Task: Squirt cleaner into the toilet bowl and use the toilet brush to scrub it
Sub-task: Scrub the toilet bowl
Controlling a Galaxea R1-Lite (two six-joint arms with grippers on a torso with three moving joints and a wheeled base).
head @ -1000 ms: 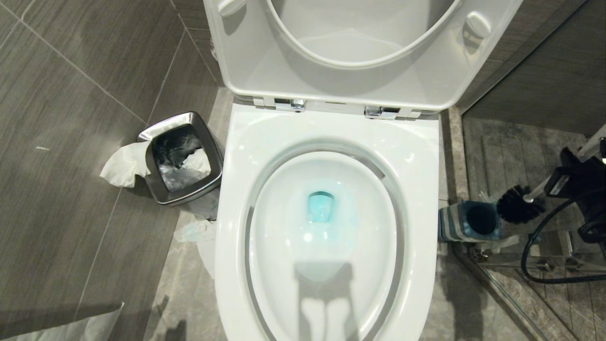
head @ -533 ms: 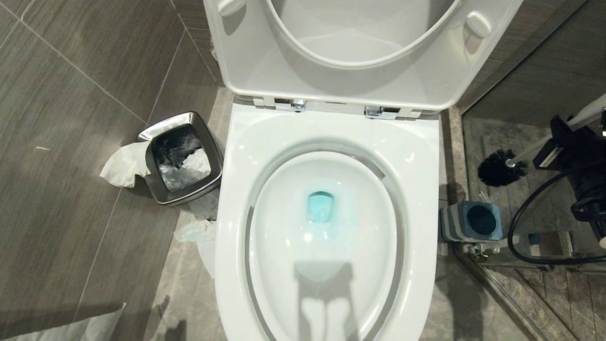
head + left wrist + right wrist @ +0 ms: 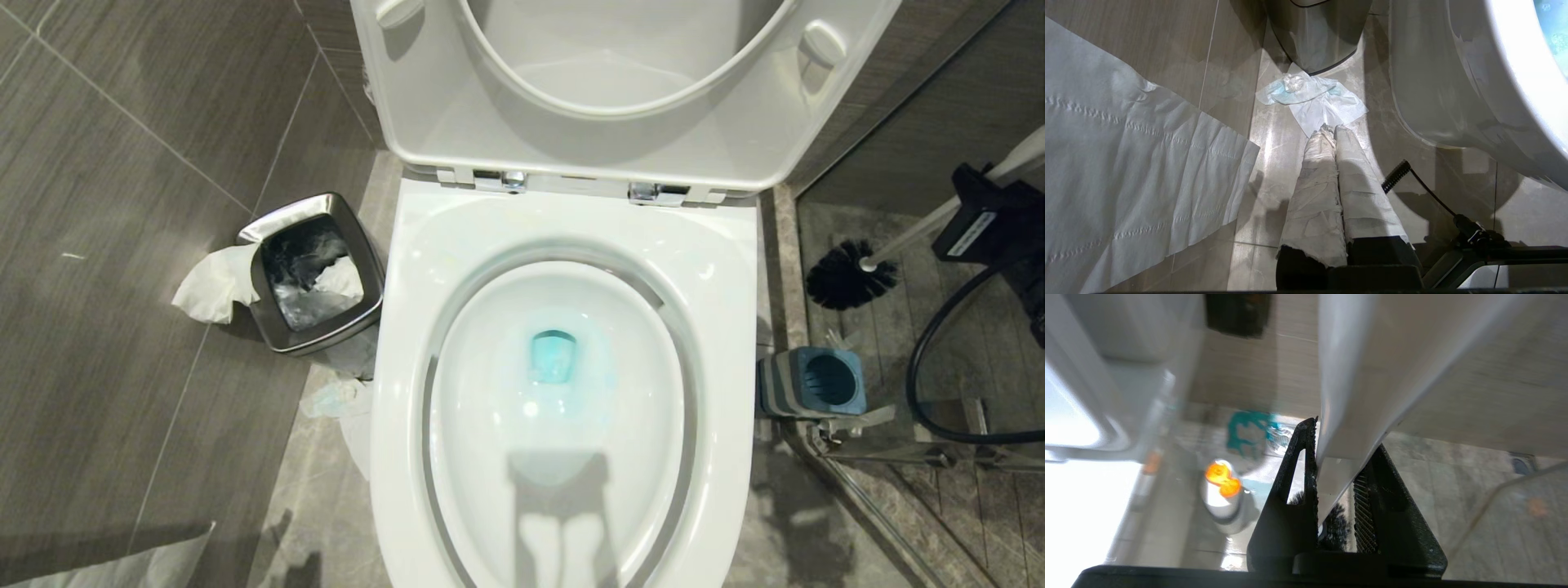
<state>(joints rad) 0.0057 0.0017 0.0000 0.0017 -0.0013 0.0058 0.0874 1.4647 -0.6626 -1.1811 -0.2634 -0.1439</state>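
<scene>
Tiled floor (image 3: pixel 122 204): bin (image 3: pixel 314 273), tissue (image 3: pixel 214 282)

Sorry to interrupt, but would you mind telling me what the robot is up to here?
It is cleaning a toilet. The right gripper has its jaws clamped on the white handle of the toilet brush, holding it in the air beside the toilet bowl, above and clear of its blue-topped holder. Blue cleaner already sits in the bowl's water. The left gripper, shut and empty, hangs low over the floor.

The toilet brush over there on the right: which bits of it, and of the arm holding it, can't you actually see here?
- Toilet brush: head view, handle's top hidden behind the right gripper and cut by the edge.
- Bristles: right wrist view, mostly hidden behind the black fingers.
- Right arm: head view, cut off by the edge.
</scene>
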